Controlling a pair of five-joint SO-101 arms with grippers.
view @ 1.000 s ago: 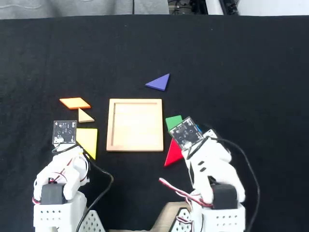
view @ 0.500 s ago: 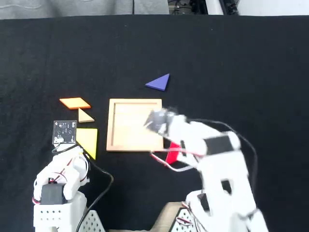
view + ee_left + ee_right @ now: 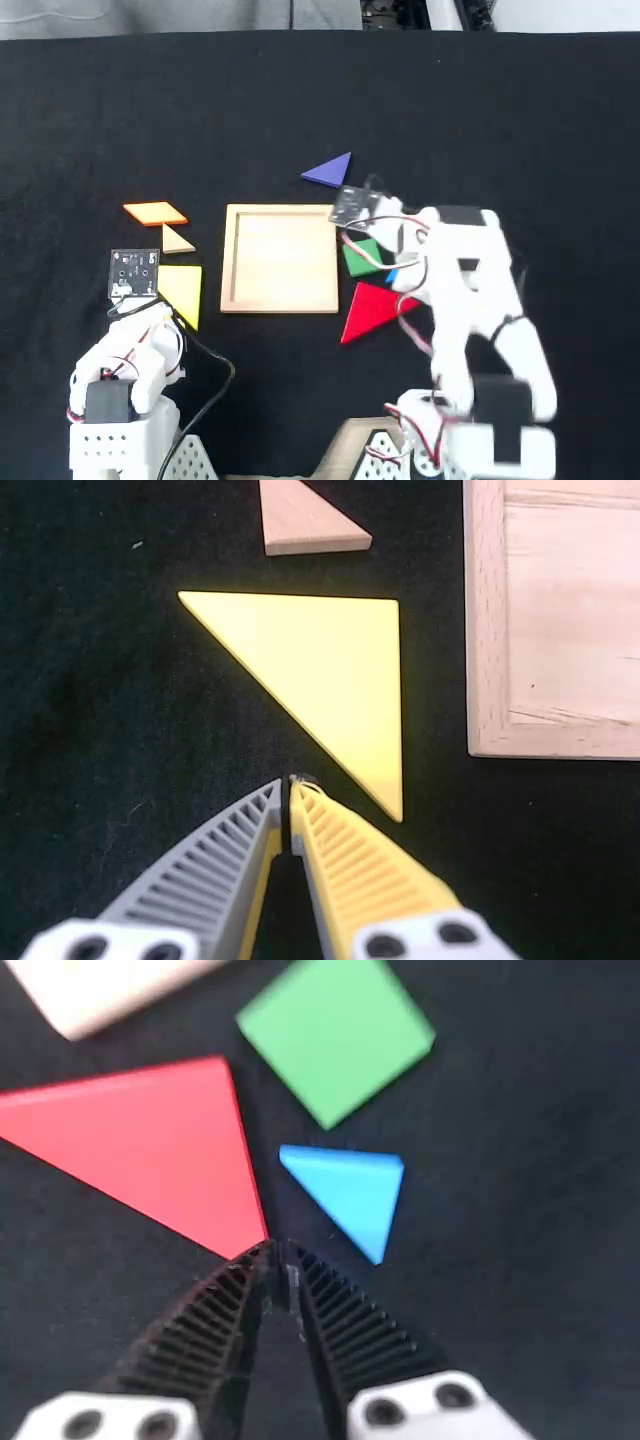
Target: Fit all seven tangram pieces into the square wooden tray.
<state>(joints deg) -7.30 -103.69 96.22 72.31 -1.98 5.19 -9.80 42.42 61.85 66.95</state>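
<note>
Square wooden tray (image 3: 228, 262) sits mid-table on black cloth (image 3: 520, 120). All 7 pieces lie on the cloth round it.

- **Far side:** purple triangle (image 3: 328, 170).
- **Left side:** orange parallelogram (image 3: 155, 212), small wooden triangle (image 3: 177, 240), and big yellow triangle (image 3: 183, 290) just beside the tray's left rim.
- **Right side:** green square (image 3: 358, 258) just beside the rim, red triangle (image 3: 372, 308) by the near right corner, and small blue triangle (image 3: 350, 1190) near both, partly under the arm in the high view.

Right arm (image 3: 470, 290) is stretched fwd from its base at the near edge, w/ wrist bent down over the green square. Right gripper (image 3: 278, 1255) has jaws pressed together w/ nothing btw. them. Its tips are over the red triangle's corner, near the blue one.

Left arm (image 3: 130, 355) is folded back over its base, near left. Left gripper (image 3: 290, 790) is also closed and holds nothing, w/ tips just beside the yellow triangle's long edge.
</note>
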